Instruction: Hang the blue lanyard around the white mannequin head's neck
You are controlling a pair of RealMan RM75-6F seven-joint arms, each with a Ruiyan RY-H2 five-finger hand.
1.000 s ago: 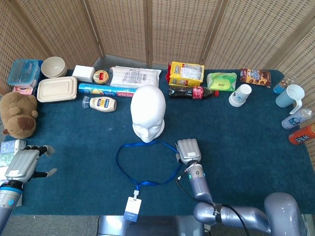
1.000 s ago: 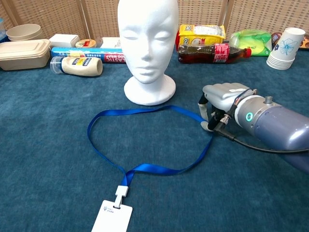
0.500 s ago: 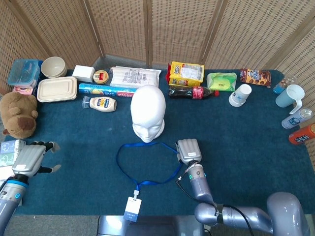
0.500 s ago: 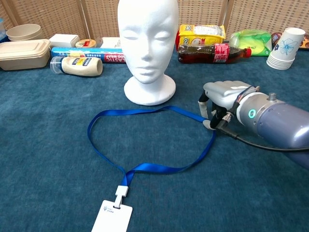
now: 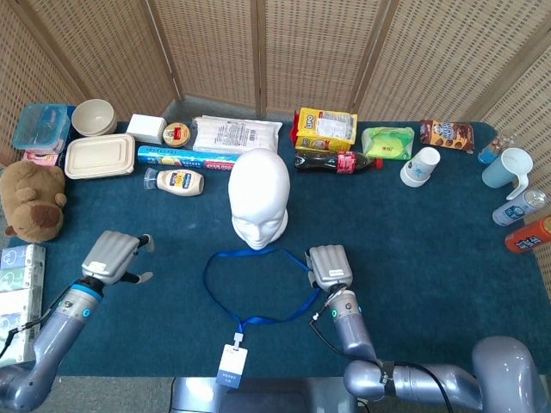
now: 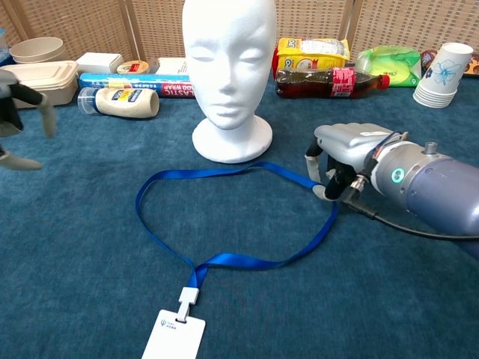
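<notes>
Here, the left hand (image 5: pixel 113 255) is hovering over the fuzzy teal counter (image 5: pixel 430 249), fingers spread and holding nothing. The thin blue lanyard (image 6: pixel 224 217) is lying flat in a loose loop, its white rectangular card (image 6: pixel 174 334) nearest the front edge. Behind it the smooth white mannequin head (image 6: pixel 228 67) is standing upright. The right hand (image 6: pixel 340 161) is pinching the ribbon's right side.

One lanyard (image 5: pixel 258 288), one mannequin head (image 5: pixel 260 198) (two robot hands).
</notes>
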